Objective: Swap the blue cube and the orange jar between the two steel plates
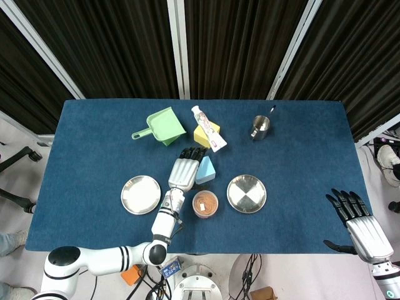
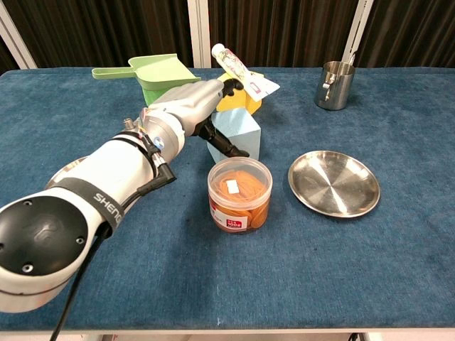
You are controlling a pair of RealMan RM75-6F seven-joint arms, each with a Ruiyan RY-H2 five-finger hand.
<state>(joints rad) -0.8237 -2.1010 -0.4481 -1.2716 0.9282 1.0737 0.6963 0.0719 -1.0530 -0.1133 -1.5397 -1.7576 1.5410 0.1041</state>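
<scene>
The light blue cube (image 1: 205,170) (image 2: 239,135) sits flat on the blue cloth between the two steel plates, a bit behind them. My left hand (image 1: 185,170) (image 2: 190,106) is open beside it, fingers by its left side, thumb by its front face. The orange jar (image 1: 204,204) (image 2: 239,193) stands upright on the cloth just in front of the cube, apart from the hand. The left plate (image 1: 140,194) and the right plate (image 1: 246,193) (image 2: 333,182) hold nothing. My right hand (image 1: 358,220) hangs open past the table's front right corner.
At the back stand a green dustpan (image 1: 164,125) (image 2: 153,69) on a green block, a yellow block (image 1: 205,135) with a white tube (image 1: 209,128) (image 2: 242,71) lying across it, and a steel cup (image 1: 260,127) (image 2: 334,85). My left forearm crosses the cloth beside the left plate.
</scene>
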